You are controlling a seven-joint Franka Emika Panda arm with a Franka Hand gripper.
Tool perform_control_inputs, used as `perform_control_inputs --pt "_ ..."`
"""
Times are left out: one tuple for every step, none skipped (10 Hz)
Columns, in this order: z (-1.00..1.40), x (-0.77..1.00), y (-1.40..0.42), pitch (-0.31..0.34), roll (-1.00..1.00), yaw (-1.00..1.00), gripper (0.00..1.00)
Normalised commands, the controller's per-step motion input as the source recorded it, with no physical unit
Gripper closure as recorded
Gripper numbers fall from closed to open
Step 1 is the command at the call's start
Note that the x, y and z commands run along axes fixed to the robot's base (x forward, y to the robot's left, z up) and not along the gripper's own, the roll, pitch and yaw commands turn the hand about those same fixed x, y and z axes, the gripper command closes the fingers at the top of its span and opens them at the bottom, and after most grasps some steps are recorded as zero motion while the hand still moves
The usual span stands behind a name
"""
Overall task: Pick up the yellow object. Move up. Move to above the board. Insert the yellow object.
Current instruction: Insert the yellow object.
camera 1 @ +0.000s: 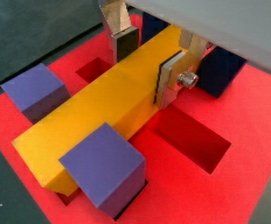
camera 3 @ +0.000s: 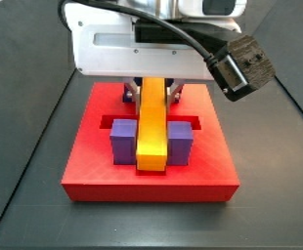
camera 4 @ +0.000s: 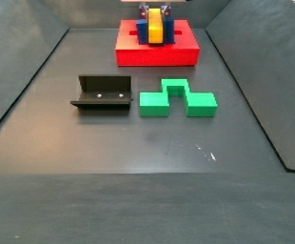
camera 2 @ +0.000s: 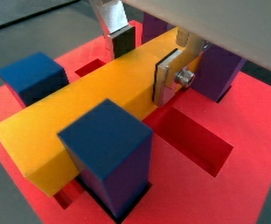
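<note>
Yellow object [camera 1: 97,109] between board [camera 1: 237,188] posts, gripper [camera 1: 149,59] fingers clamped, far end seemingly hidden.

one large flat red square board [camera 3: 102,181] with recessed slots; one long yellow-orange rectangular bar [camera 3: 151,132] lying across it. blue-purple upright posts: two show in a side view [camera 3: 123,142], four in both wrist views [camera 1: 35,90]. one gripper [camera 1: 145,54], upper centre, with two silver fingers. one green stepped block [camera 4: 178,99]; one dark l-shaped fixture [camera 4: 101,93].
</note>
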Motion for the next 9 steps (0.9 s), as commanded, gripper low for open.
perform_control_inputs --pt "-0.23 0.00 0.00 0.000 -0.09 0.00 1.00" --pt "-0.38 -0.01 0.00 -0.034 -0.20 0.00 1.00" --pt "-0.39 0.00 0.00 -0.037 -0.23 0.00 1.00" --pt "-0.27 0.00 0.00 -0.026 -0.17 0.00 1.00" --pt "-0.24 0.00 0.00 0.000 -0.12 0.00 1.00" --pt "-0.15 0.00 -0.08 -0.006 -0.16 0.01 1.00" --pt "-0.07 0.00 -0.26 -0.007 -0.09 0.05 1.00" --pt "-0.24 0.00 -0.02 -0.023 -0.13 0.01 1.00" --pt "-0.36 0.00 0.11 -0.011 -0.14 0.00 1.00"
